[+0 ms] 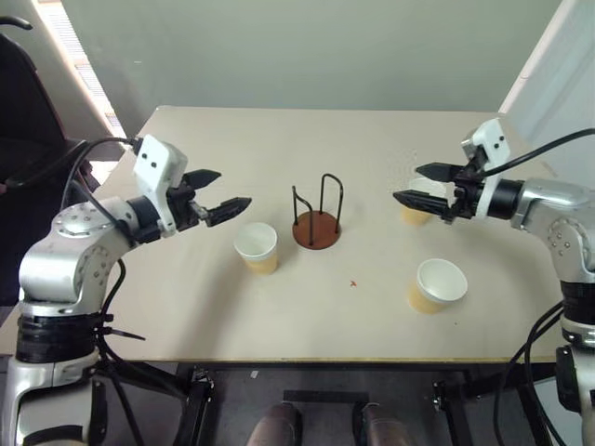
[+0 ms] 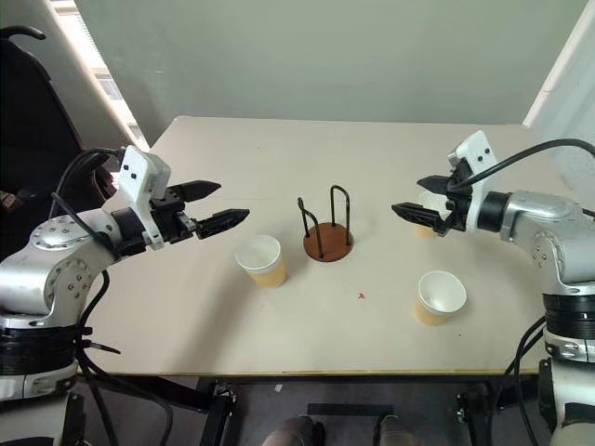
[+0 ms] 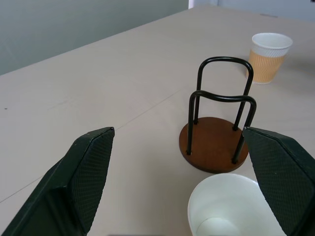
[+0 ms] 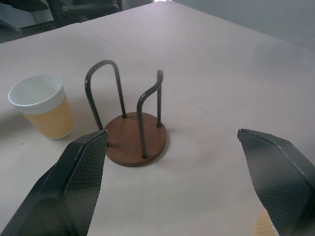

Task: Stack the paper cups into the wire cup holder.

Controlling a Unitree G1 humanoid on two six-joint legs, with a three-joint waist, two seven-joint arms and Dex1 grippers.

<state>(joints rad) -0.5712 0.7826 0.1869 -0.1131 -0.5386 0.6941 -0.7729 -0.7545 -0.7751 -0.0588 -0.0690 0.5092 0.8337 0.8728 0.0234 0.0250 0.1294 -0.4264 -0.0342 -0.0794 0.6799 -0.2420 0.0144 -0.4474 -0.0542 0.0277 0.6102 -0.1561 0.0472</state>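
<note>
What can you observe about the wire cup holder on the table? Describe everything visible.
The wire cup holder has a round reddish-brown base, wood by its look, with two thin black wire loops rising upright from it. It stands empty near the middle of the beige table, touching nothing else. One paper cup stands close beside it, apart from the base.

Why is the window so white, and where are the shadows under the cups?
In the left eye view the window strip is overexposed, washing out to white; soft even light leaves only faint shadows beside the paper cups and the wire cup holder. In the left wrist view the near cup is cut off at the edge, between the open left gripper's dark fingers.
</note>
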